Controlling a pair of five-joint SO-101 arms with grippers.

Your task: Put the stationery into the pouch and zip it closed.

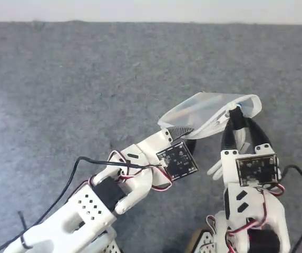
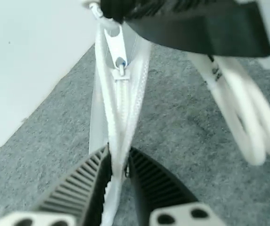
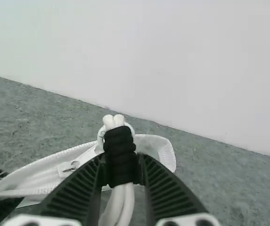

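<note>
Pouch [image 1: 208,110] held by left pincer [image 2: 118,159], its cord [image 3: 112,121] by right pincer [image 3: 119,160], over grey mat [image 1: 87,79].

1 pouch [image 1: 208,113]. 1 zipper pull [image 2: 117,47]. 2 grippers: left gripper [image 2: 119,162], right gripper [image 3: 120,162]. 1 white cord loop [image 2: 248,117], seemingly 2 strands.

I could not tell what was inside the pouch [image 1: 208,113]; its milky side hid that. From above, the pouch's near end covered part of the left gripper [image 1: 184,133] where it pinched it. Both arms [image 1: 87,205] were cut off at the bottom edge. In the right wrist view, the white cord [image 3: 121,205] pinched by the right gripper [image 3: 120,162] ran off the edge, and the fingers [image 3: 78,193] hid some of the pouch.
</note>
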